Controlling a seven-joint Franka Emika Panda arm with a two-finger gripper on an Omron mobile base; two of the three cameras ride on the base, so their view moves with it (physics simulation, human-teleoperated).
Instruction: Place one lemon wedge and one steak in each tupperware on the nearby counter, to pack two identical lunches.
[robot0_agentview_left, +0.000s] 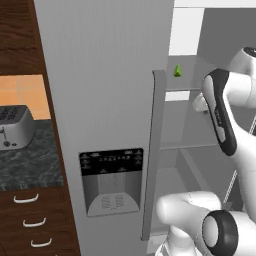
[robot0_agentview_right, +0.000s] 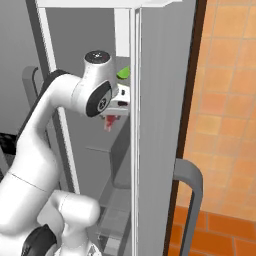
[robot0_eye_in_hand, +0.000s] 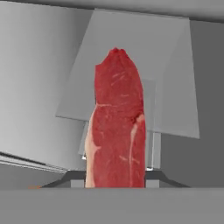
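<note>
Here the steak (robot0_eye_in_hand: 116, 127) sits clamped between the end effector (robot0_eye_in_hand: 114, 177) fingers.

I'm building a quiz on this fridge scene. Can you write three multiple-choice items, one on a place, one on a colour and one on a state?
1. Where does the toaster stand?
A. on the counter left of the fridge
B. on a fridge shelf
C. on the floor

2. What colour is the small wedge on the fridge shelf?
A. red
B. green
C. blue

3. What is the gripper doing?
A. standing open with nothing in it
B. gripping a door handle
C. holding a raw steak

Answers:
1. A, it sits on the speckled top above the drawers.
2. B, it shows bright green in the left base view.
3. C, the hand view shows the red meat rising between the finger tips.
</note>
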